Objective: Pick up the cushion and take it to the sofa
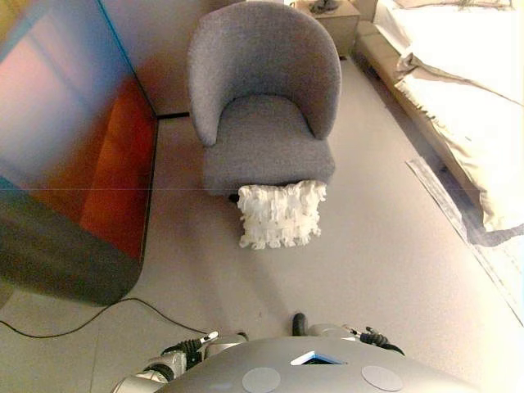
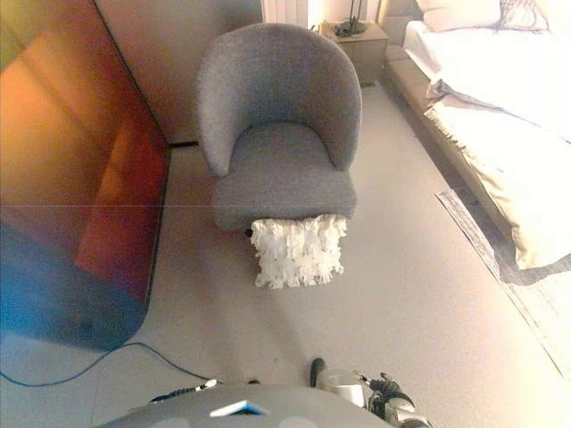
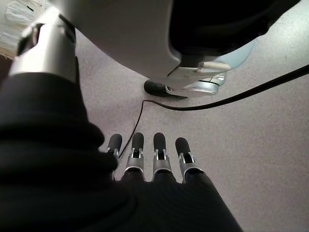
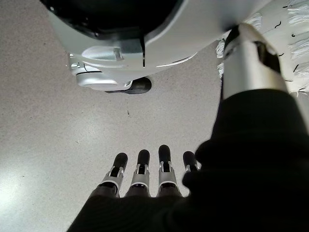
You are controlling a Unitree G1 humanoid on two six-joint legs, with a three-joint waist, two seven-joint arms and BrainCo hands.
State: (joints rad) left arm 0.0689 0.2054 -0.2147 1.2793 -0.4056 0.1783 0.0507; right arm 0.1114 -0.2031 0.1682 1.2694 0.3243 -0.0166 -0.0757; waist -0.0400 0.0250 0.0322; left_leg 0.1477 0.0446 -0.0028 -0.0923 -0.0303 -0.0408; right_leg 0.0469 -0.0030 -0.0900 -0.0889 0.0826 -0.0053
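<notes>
A white fringed cushion [image 1: 281, 214] stands on the floor, leaning against the front of a grey round-backed armchair [image 1: 266, 123]. It also shows in the right eye view [image 2: 298, 251]. The chair's seat is bare. My left hand [image 3: 149, 164] hangs low beside my body with straight fingers over the floor and holds nothing. My right hand [image 4: 149, 174] hangs the same way, with straight fingers and nothing in it. Both hands are well short of the cushion, whose fringe shows at the edge of the right wrist view [image 4: 299, 38].
A large glossy reddish panel [image 1: 74, 147] stands along the left. A bed with pale covers [image 1: 458, 90] fills the right, with a rug edge [image 1: 458, 221] beside it. A nightstand [image 1: 332, 20] is behind the chair. A black cable [image 1: 82, 323] lies on the floor at lower left.
</notes>
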